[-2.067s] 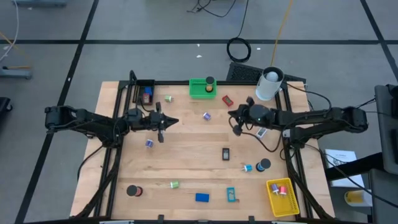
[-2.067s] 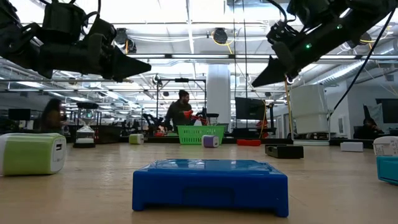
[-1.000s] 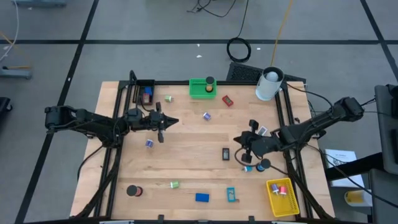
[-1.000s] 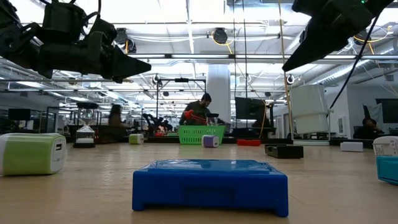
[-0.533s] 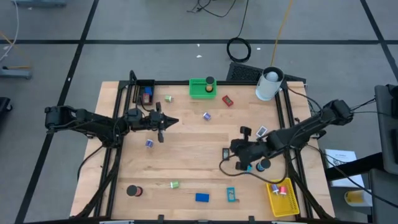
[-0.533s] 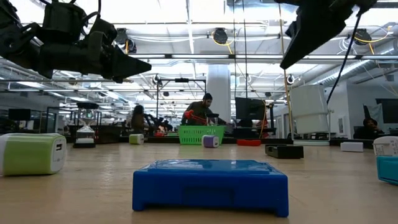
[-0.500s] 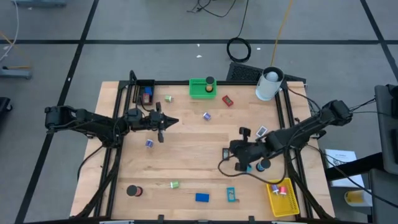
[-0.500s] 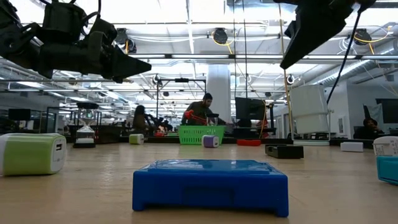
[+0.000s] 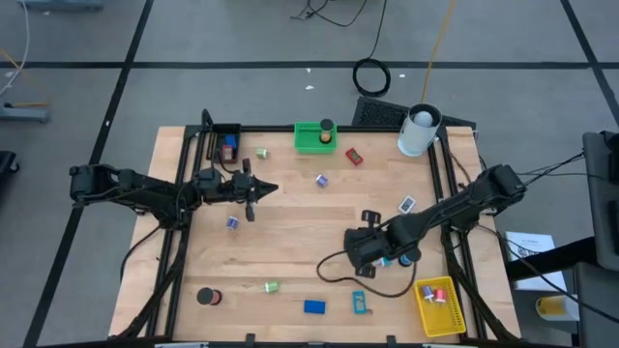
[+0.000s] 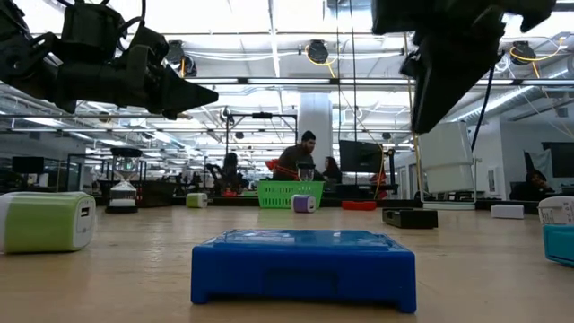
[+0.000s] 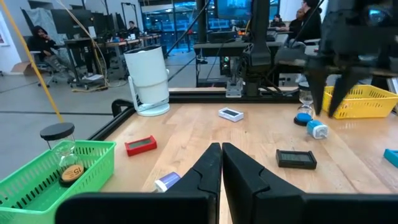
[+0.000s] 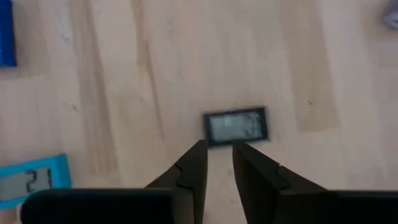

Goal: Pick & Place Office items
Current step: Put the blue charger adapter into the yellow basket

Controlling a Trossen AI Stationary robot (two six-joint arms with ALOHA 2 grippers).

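Observation:
The office items lie scattered on the wooden table (image 9: 290, 251). My right gripper (image 12: 217, 149) is open by a narrow gap and points steeply down. It hovers above a small black rectangular display (image 12: 236, 126), which lies flat on the wood, and touches nothing. In the high view this gripper (image 9: 355, 249) is at the table's right middle. A cyan display (image 12: 31, 180) and a blue block (image 9: 314, 306) lie nearer the front edge. My left gripper (image 9: 266, 189) waits shut and level above the table's left half.
A green bin (image 9: 314, 136), a black bin (image 9: 226, 143) and a white cylinder (image 9: 419, 130) stand along the far edge. A yellow bin (image 9: 440, 302) is at the near right. A red block (image 9: 354, 156), a black roll (image 9: 205, 296) and a green clip (image 9: 272, 286) lie apart.
My right gripper has swung toward the table's near edge, and has tipped from a shallow slant to pointing steeply down over the black display. No item has moved.

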